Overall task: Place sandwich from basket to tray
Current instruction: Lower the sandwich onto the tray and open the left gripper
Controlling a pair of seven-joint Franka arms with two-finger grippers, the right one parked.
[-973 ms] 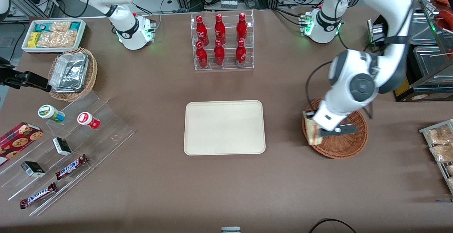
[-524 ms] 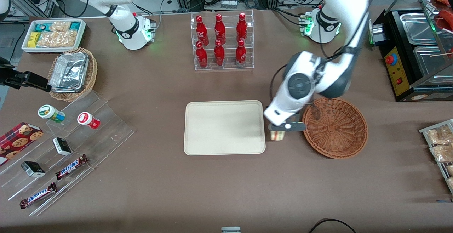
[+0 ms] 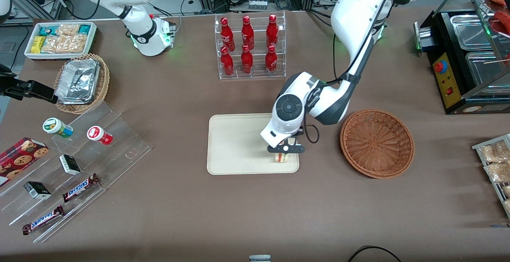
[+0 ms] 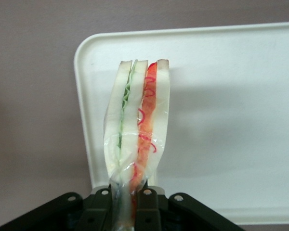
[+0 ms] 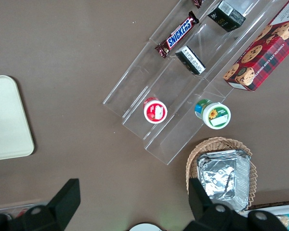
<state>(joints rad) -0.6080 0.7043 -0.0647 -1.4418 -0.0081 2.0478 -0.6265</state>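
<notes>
Left arm's gripper [image 3: 283, 149] is over the tray [image 3: 235, 142], at the tray corner nearest the basket [image 3: 377, 143] and the front camera. Fingers [image 4: 146, 207] pinched tight on the wrap of the sandwich [image 4: 137, 130], gripping it by one narrow end. Sandwich hangs from the gripper, long axis running straight away from the fingers toward the tray surface, free end pointing down at the tray; whether it touches the tray cannot be told. Layered edge faces the wrist camera: white bread slices, green filling in one seam, red in the other. In the front view only a small pale bit of sandwich [image 3: 281, 157] shows under the gripper, just inside the tray rim. Basket sits on the table beside the tray, toward the working arm's end, nothing in it.
</notes>
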